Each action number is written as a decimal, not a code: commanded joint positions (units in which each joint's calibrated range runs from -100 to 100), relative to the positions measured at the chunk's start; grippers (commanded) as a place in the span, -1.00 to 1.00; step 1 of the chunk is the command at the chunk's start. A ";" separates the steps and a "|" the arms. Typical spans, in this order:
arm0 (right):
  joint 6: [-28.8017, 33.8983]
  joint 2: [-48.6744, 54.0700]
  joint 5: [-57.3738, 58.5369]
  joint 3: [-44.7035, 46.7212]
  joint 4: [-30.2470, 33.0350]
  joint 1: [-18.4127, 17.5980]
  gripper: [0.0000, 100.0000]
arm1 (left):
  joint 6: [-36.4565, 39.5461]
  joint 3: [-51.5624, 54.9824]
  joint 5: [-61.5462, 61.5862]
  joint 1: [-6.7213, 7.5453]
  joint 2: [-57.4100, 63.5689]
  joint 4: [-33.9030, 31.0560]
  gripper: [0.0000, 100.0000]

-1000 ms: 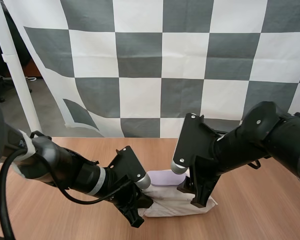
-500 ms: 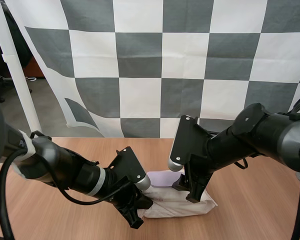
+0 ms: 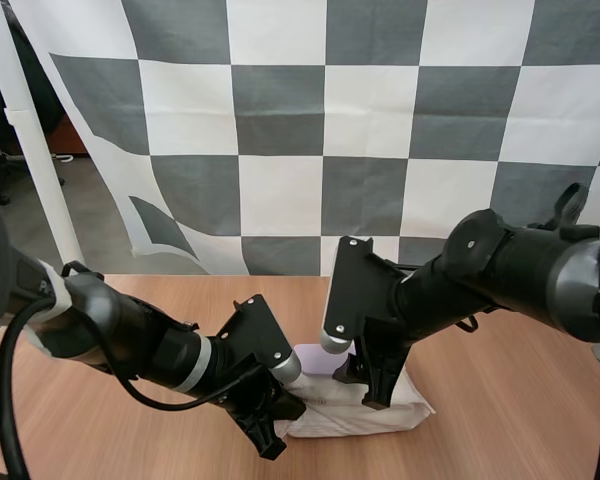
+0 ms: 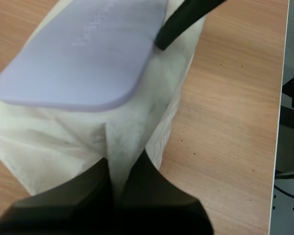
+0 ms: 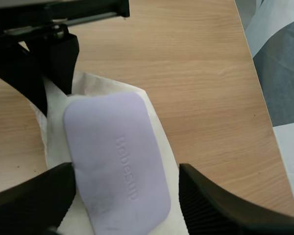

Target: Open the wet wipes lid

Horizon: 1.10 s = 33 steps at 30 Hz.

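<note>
wet wipes pack (image 3: 375,415) lies on the wooden table (image 3: 510,400), towards its near edge and between the two arms. it is a soft white packet with a pale lilac lid (image 3: 313,358) on top, and the lid lies flat and closed against the wrapper. raised lettering runs along the middle of the lid.

left gripper (image 3: 270,428) is at the left end of the pack, low over the table, clenched on a crumpled fold of the white wrapper that stands up between its tips. in the left wrist view that fold rises out of the pinch just near of the lid's rounded edge, and one thin black finger (image 4: 179,22) of the other arm is at the lid's right edge, partway along it.

right gripper (image 3: 365,385) reaches down from the right onto the top of the pack, released, its two fingers standing well apart. in the right wrist view they sit one on each side of the lid with nothing caught between them, and the left gripper's black body is at the far end of the pack, touching the wrapper.
</note>
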<state>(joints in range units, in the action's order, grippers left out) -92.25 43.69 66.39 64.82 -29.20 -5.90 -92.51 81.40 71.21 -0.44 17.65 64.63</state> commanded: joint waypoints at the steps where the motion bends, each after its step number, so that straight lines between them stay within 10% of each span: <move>1: 1.80 0.04 -1.14 0.04 2.93 -0.59 1.00 | -0.76 -0.07 0.05 0.02 0.06 -0.04 -1.00; 14: 1.70 0.04 -4.10 3.60 3.41 -0.59 1.00 | -0.76 -0.07 0.05 0.02 0.06 -0.15 -1.00; 24: 1.99 0.04 -1.03 3.60 2.88 -0.59 -0.97 | -0.76 -0.07 0.05 0.02 0.06 -0.15 -1.00; 33: 1.73 0.04 -4.62 1.92 -0.60 -0.59 -1.00 | -0.76 -0.07 0.05 0.02 0.06 -1.00 -1.00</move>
<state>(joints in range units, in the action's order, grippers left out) -90.57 43.81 62.21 67.19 -29.18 -6.47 -92.51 81.33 71.08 -0.44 17.65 64.26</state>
